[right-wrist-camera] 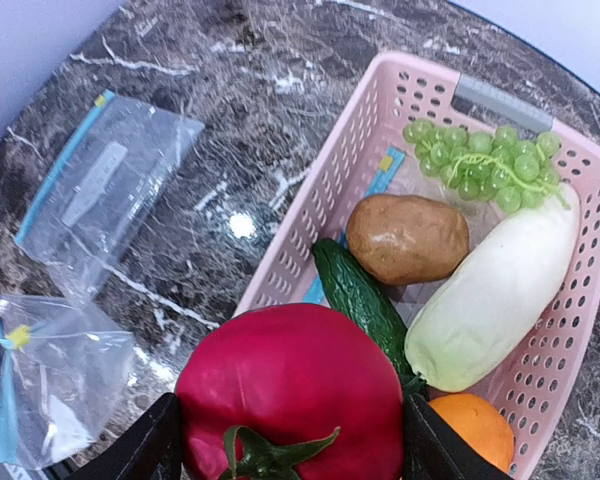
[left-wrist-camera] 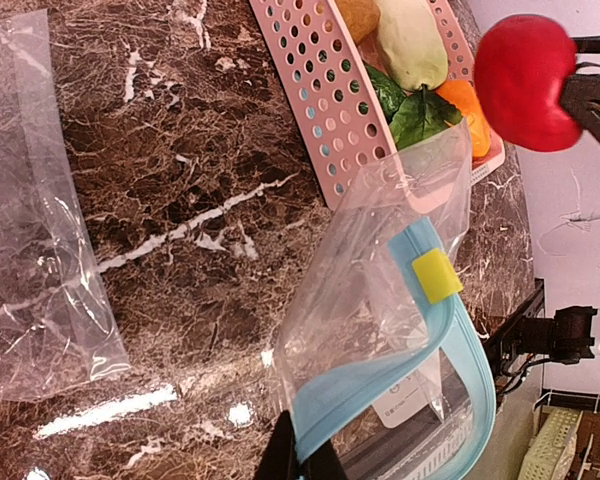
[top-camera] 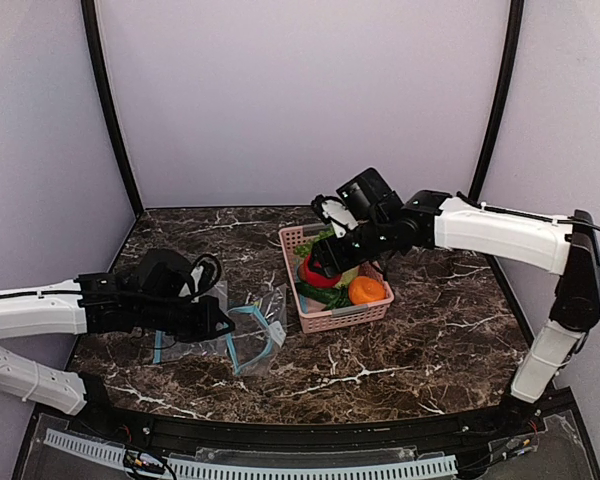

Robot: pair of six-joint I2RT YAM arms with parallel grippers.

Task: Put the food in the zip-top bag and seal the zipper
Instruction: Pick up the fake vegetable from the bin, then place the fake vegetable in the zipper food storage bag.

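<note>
The right gripper (right-wrist-camera: 292, 415) hangs over the pink basket (top-camera: 332, 320) at the middle of the marble table (top-camera: 430, 340). Its jaws are clamped on either side of the red tomato (right-wrist-camera: 295, 375). The tomato's green stem end faces back toward the wrist, and its round body faces down at the basket.

Below it, the orange (right-wrist-camera: 472, 425) sits in the basket's near right corner and the grape bunch (right-wrist-camera: 485, 165) at the far end. Between them lie a brown potato (right-wrist-camera: 407, 238), a dark cucumber (right-wrist-camera: 360, 295) and a pale long vegetable (right-wrist-camera: 495, 290). The last runs roughly along the basket's length.

To the left of the basket, close by its near corner, the left gripper (top-camera: 223, 325) pinches the zip-top bag (left-wrist-camera: 380, 300) partway along one side of its mouth. Its jaws are closed on the rim. The mouth gapes wide. The light blue zipper (left-wrist-camera: 450, 370) bows out in a loop, with a yellow slider (left-wrist-camera: 437, 275) on it. The bag's long axis runs from the basket toward the left arm, closed end nearest the basket and mouth turned toward the arm. It holds no food.

A second bag (right-wrist-camera: 105, 190) lies flat on the marble under the left arm. Its blue strip runs along the long edge away from the basket.
</note>
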